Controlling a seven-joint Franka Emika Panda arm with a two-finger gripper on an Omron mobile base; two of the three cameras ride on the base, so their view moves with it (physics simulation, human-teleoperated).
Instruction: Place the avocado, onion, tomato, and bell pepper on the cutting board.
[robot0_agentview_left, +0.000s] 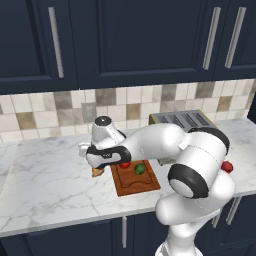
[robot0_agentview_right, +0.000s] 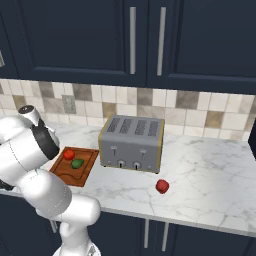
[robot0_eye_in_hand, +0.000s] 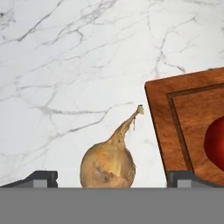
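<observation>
Between my wide-open tool (robot0_eye_in_hand: 112, 177), the pale tan onion (robot0_eye_in_hand: 107, 165) lies beside the reddish-brown wooden cutting board (robot0_eye_in_hand: 164, 118); closing off-centre could roll it away.

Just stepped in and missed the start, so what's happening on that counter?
The robot is moving vegetables onto the cutting board. The tomato and avocado already lie on it. The open gripper now hangs over the onion, which lies on the counter beside the board. The bell pepper sits off past the toaster.
</observation>
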